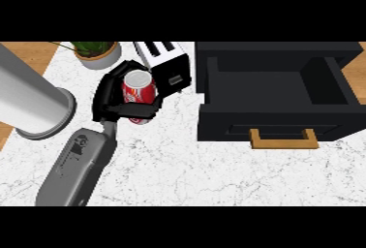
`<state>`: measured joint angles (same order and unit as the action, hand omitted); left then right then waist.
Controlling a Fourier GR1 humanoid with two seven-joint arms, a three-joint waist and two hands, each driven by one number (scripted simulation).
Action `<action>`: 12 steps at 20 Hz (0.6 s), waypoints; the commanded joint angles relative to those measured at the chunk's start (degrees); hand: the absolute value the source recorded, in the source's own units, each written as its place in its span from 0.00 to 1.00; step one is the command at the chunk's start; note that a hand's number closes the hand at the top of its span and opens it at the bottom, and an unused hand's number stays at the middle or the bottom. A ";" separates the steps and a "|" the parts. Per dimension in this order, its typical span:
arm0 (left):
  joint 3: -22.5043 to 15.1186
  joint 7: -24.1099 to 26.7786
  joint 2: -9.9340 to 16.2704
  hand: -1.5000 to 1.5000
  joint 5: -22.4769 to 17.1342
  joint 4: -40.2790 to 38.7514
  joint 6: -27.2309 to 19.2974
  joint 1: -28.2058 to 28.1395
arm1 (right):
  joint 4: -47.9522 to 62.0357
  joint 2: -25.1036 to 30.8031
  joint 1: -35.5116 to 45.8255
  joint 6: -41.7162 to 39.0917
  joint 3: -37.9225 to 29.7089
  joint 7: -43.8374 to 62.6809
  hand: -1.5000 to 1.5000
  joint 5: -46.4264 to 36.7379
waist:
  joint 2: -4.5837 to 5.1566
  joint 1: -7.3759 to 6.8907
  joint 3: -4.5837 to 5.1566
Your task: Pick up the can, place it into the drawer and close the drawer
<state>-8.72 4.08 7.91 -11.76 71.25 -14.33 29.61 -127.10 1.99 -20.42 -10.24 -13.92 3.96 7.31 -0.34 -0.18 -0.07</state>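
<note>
**Robot hand wrapped round can, drawer open and waiting**

Robot hand (114, 99), coming up from the lower left: fingers and thumb curled round the can (139, 88), thumb across its lower body, fingers behind. Which arm this is I cannot say for certain; it enters at the left, so I log it as the left. No other hand in view.

Can: red, upright, silver top showing, near the bench's (186, 164) far edge, just beside a toaster (166, 60). Whether it stands on the bench or is lifted, I cannot tell.

Handling, as judged: thin metal, light, stiff enough but dentable; smooth sides likely slippery. Best hold is mid-body, as it has now, kept upright.

Drawer (275, 87) sits open at the bench's right, black, wooden handle (283, 139) facing the near edge, well apart from the can.
</note>
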 commanded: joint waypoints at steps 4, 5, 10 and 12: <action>-3.92 -12.08 -5.42 1.00 6.76 2.30 -7.98 11.43 | 1.26 1.02 2.27 -0.52 -1.28 1.42 0.00 0.73 | 0.28 0.82 0.03; -5.19 -14.98 -5.63 1.00 7.36 5.65 -8.17 9.92 | 0.31 0.65 -0.29 -2.09 -2.03 -0.69 0.00 1.72 | 0.17 0.70 0.03; -2.05 -21.02 -5.64 1.00 9.15 2.62 -8.41 22.25 | -2.74 -1.04 1.30 0.38 1.30 3.68 0.00 -1.65 | 0.26 0.90 0.05; -1.89 -18.43 -7.44 1.00 10.54 -0.99 -8.42 23.39 | 4.93 -0.36 2.81 -1.23 -1.94 -2.42 0.00 -0.47 | 0.37 0.85 0.02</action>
<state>-11.41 -12.51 1.88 -3.11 72.99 -22.05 47.31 -126.49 1.82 -18.59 -10.74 -14.68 4.86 6.88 -0.06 0.59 -0.02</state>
